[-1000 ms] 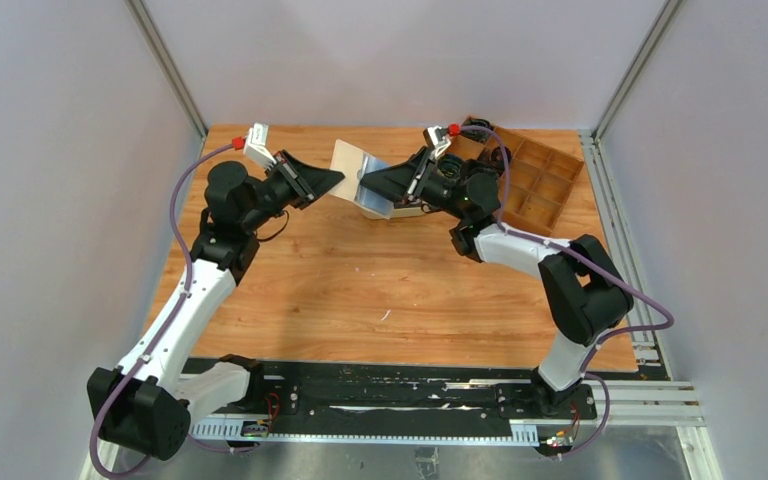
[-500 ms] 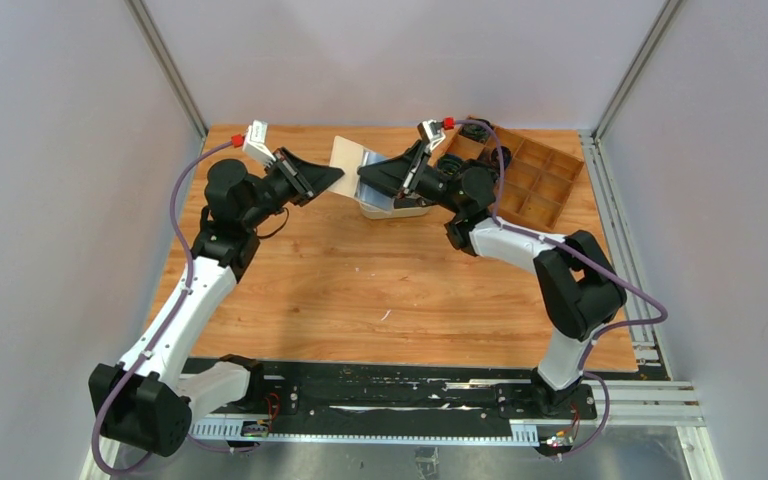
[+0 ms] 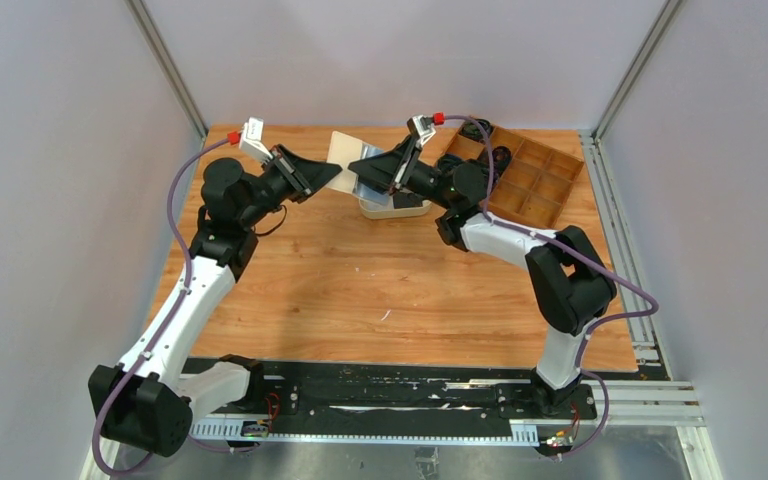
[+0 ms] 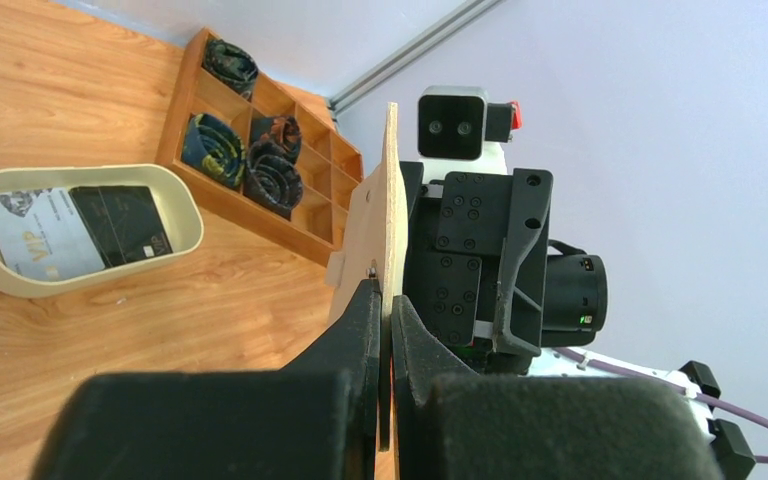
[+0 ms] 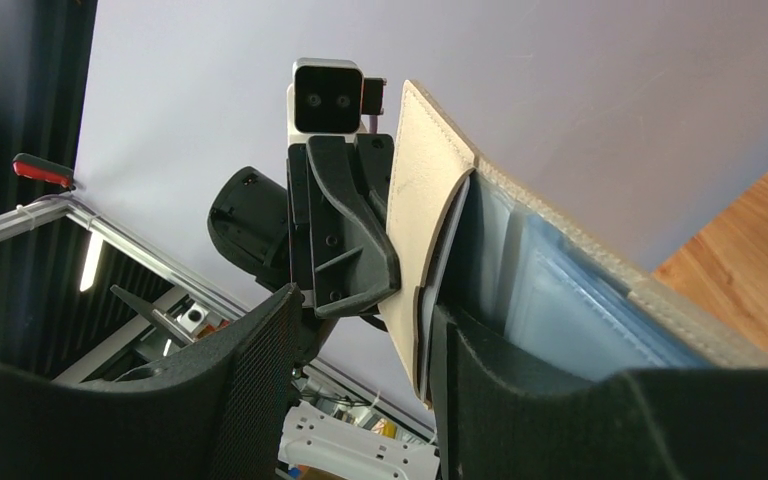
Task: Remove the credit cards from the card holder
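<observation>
The card holder (image 3: 341, 152), beige outside and pale grey-blue inside, hangs open in the air above the oval tray. My left gripper (image 3: 334, 178) is shut on its beige flap (image 4: 390, 215), seen edge-on in the left wrist view between my fingertips (image 4: 388, 295). My right gripper (image 3: 356, 168) is open at the holder's inner side. In the right wrist view one finger (image 5: 480, 400) lies against the grey-blue pockets (image 5: 570, 300), with the flap's edge inside the wide gap (image 5: 365, 300). A white credit card (image 4: 35, 238) and a black one (image 4: 120, 225) lie in the tray.
The oval beige tray (image 3: 405, 211) stands on the wooden table under the holder; its rim also shows in the left wrist view (image 4: 188, 215). A wooden compartment box (image 3: 535, 180) with dark patterned fabric rolls (image 4: 270, 180) stands at the back right. Grey walls enclose the table.
My right gripper has moved left and up, further into the open holder. My left gripper has lifted the holder slightly and kept its grip.
</observation>
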You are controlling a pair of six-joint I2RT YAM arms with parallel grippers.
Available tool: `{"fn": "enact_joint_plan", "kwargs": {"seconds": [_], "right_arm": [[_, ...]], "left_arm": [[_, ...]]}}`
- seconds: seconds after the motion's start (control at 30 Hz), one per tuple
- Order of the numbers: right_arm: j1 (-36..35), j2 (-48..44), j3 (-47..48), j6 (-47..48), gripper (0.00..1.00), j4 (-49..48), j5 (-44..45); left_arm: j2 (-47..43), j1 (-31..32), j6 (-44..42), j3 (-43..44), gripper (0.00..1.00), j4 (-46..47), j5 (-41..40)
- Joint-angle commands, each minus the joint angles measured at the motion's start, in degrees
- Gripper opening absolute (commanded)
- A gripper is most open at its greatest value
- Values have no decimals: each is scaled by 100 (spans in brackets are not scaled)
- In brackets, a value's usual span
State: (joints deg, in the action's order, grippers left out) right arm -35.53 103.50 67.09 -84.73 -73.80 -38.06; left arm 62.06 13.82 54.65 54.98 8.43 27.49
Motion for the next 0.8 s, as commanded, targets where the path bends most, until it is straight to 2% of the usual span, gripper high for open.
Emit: {"fn": "enact_joint_plan", "kwargs": {"seconds": [0.0,0.13,0.3,0.47,0.63,0.77], "right_arm": [[-275,73,317,-72,52,-305,-175],[-279,100,420,-98,51,-293,-183],[-279,74,382,-68,51,-276,-193],[-264,73,160,-30,51,-319,-193],[-254,41,-77,-16,47,-398,-176],[-204,-5,-204,45,40,-390,-158]], "left_arm": [[78,41,-25,85,0,15,377],[90,41,-44,48,0,-75,390],[57,31,-122,13,14,-264,285],[28,17,-122,15,17,-303,243],[-1,-32,-100,-39,16,-308,217],[-27,-87,-111,-67,3,-327,230]]}}
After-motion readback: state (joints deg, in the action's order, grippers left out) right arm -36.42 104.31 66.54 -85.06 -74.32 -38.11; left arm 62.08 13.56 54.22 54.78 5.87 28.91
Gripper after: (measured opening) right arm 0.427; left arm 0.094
